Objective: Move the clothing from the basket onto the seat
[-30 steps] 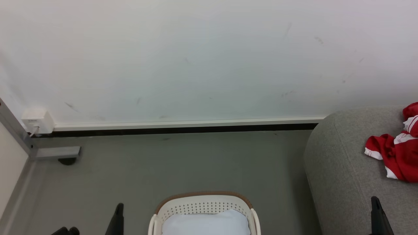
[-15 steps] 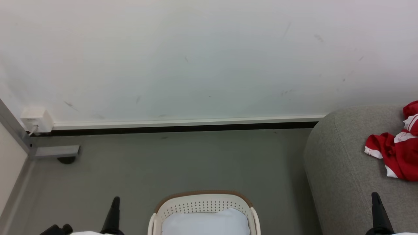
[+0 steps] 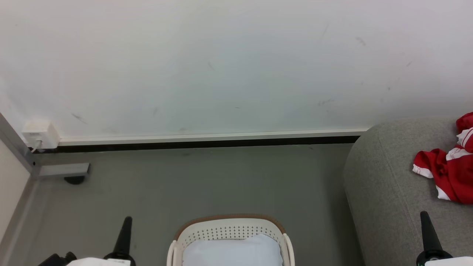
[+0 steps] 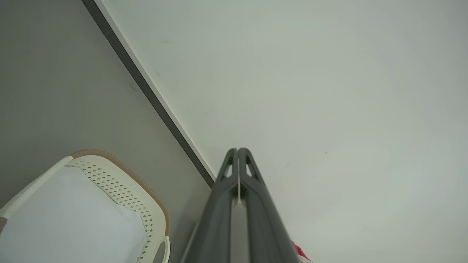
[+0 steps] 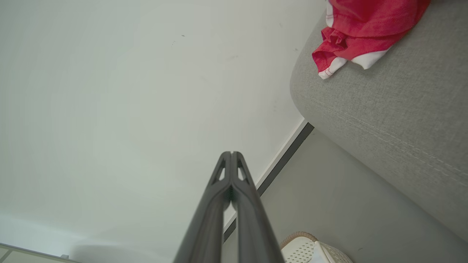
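On the grey sofa (image 3: 388,199), at the right of the head view, lay the red clothing (image 3: 449,173). It was bunched in a loose heap with white trim showing, sat near the sofa's rounded end, and ran off the picture's right edge. At the bottom middle the basket (image 3: 229,226) stood on the grey floor (image 3: 221,181), apart from the sofa, with a pale white-blue cloth (image 3: 232,252) lying inside it.

At the lower left, beside the basket, the left gripper (image 3: 127,220) pointed up the picture. The left wrist view showed its two dark fingers pressed together along their length, with nothing between them. At the lower right the right gripper (image 3: 424,214) pointed up in front of the sofa's fabric, below the clothing and clear of it. The right wrist view showed its fingers meeting at the tips, also holding nothing.

Behind everything ran a white wall (image 3: 236,66) with a dark baseboard (image 3: 207,145), and a small white box (image 3: 40,133) was fixed low at the left.
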### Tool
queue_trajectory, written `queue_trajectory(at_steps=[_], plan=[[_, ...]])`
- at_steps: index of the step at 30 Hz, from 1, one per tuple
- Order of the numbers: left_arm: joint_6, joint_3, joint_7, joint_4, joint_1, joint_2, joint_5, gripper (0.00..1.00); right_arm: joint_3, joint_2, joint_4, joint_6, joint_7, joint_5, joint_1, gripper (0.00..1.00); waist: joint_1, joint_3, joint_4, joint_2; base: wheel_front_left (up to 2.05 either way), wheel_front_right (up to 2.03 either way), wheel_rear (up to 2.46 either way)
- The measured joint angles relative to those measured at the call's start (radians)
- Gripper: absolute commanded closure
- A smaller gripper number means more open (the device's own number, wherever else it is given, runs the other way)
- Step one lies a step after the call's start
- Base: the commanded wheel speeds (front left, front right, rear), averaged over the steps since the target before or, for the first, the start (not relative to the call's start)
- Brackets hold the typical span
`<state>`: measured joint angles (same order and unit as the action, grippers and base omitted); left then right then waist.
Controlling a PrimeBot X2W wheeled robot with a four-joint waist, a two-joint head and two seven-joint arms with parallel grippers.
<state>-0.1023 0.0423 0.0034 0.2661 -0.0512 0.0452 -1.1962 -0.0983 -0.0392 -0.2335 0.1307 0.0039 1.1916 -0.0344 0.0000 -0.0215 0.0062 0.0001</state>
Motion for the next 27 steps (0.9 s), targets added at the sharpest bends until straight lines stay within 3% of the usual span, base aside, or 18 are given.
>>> queue_trajectory(at_steps=[27], plan=[[-0.013, 0.040, 0.061, -0.011, -0.030, 0.001, -0.224, 1.00, -0.008, -0.004, -0.006, 0.000, 0.062, 0.232, -0.039, 1.00, 0.0000, 0.012, -0.003, 0.0000, 0.00, 0.00, 0.00]])
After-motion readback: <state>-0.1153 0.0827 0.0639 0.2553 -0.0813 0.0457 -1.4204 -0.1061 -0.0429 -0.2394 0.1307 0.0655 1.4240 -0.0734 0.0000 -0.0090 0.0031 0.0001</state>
